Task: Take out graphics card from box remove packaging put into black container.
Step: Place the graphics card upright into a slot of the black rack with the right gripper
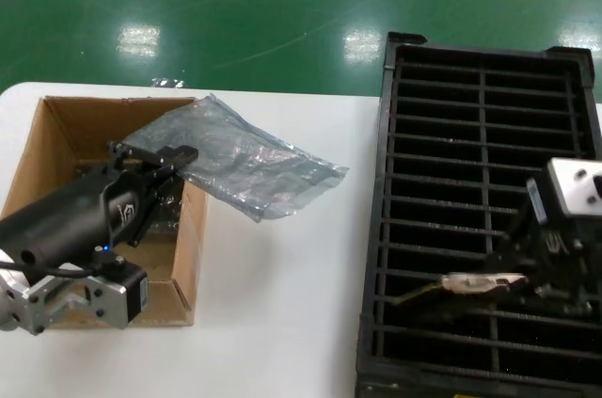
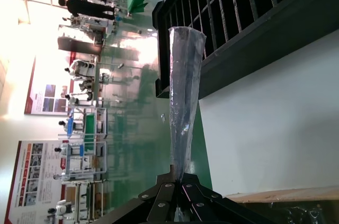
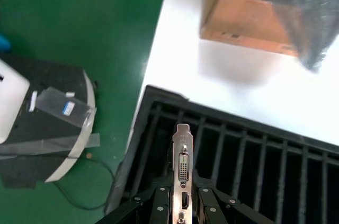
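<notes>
The graphics card (image 1: 470, 282) is held on end over the near part of the black container (image 1: 483, 87), its silver end bracket on top, facing up; in the right wrist view the bracket (image 3: 183, 173) shows as a narrow silver strip bearing a pale multi-pin port and a smaller dark port beneath it; the board behind it is hidden. The right gripper (image 1: 527, 271) is clenched on the card, its black fingers (image 3: 159, 205) pressed to either side of the bracket, above the ribbed slots on the container's right column. The packaging (image 1: 240, 161), a crinkly translucent grey-blue bag, stretches from the box's (image 1: 56, 149) far right corner out over the white table (image 1: 282, 323) toward the right; its long axis runs left to right, slanting nearer. The left gripper (image 1: 165, 167) hangs over the open brown box at the left, its fingers (image 2: 167, 200) closed on the bag's left end.
</notes>
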